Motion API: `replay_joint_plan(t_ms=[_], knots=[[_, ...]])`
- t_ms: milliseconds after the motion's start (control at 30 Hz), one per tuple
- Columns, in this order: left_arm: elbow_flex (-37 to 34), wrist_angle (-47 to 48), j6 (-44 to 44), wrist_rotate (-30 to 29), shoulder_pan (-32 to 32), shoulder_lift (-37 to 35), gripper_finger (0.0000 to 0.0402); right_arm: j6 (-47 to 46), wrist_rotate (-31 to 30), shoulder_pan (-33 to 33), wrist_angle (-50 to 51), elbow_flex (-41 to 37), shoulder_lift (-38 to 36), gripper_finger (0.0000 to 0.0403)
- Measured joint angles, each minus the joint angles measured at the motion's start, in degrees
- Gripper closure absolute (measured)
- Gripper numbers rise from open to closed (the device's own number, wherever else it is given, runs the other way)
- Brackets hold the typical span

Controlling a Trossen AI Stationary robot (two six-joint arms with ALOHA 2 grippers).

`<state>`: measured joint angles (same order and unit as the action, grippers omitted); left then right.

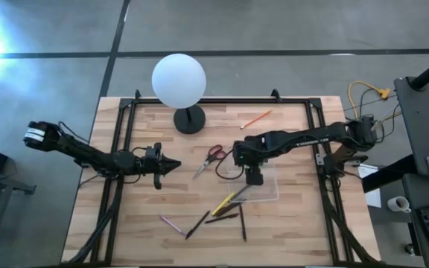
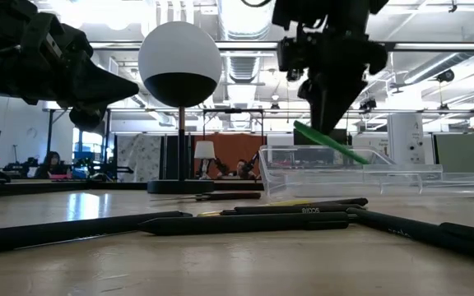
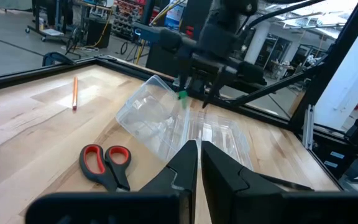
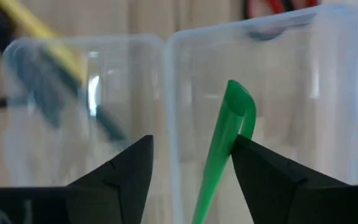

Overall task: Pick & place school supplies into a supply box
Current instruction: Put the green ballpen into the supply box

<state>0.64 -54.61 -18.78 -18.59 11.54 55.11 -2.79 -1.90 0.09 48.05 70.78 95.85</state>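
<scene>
The right gripper (image 1: 254, 177) points down over the supply box (image 1: 268, 187), its arm stretched in from the table's right edge across the middle of the boards. Its fingers (image 4: 272, 171) stand apart, and the green marker (image 4: 224, 140) leans between them, resting against one finger rather than being squeezed; from the low view the marker slants down into the clear case with its lower end inside, though whether it still touches the gripper there is hard to make out. The box lies open, just below and to the right of the gripper in the high view. Near its lower left corner lie a yellow pencil (image 1: 223, 202) and several dark pens (image 1: 242, 220), with a pink pen (image 1: 171, 222) farther left. The red-handled scissors (image 1: 209, 158) sit left of the gripper, and an orange pencil (image 1: 255, 118) lies well apart near the far edge. The left gripper (image 1: 171, 164), fingers closed together and empty, hovers left of the scissors.
</scene>
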Motion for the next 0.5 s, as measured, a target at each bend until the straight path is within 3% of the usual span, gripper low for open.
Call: replay_joint_plan(t_ms=[100,200,233,300,400,500], knots=[[0.0,0.0,0.0,0.0,0.0,0.0,0.0395,-1.3,-1.09,-1.01,-2.91,-1.58,-0.14,0.0199],[0.0,0.01,-0.01,0.02,0.0,0.0,0.0395,-1.95,-9.29,-1.18,-2.87,-1.59,0.13,0.0204],[0.0,0.0,0.01,0.01,-0.01,0.0,0.0395,-2.28,-9.44,-1.21,-2.44,-1.6,0.13,0.0205],[0.0,0.02,-0.01,0.01,-0.01,0.0,0.0395,-1.93,-5.99,-1.79,-3.1,-1.65,0.13,0.0209],[0.0,0.02,-0.01,0.0,0.02,0.0,0.0395,-2.83,-6.63,-1.87,-4.18,-1.65,-0.04,0.0216],[0.0,0.01,-0.01,0.0,0.02,0.0,0.0395,-0.53,-1.88,-2.05,-4.36,-1.65,-0.09,0.0222]])
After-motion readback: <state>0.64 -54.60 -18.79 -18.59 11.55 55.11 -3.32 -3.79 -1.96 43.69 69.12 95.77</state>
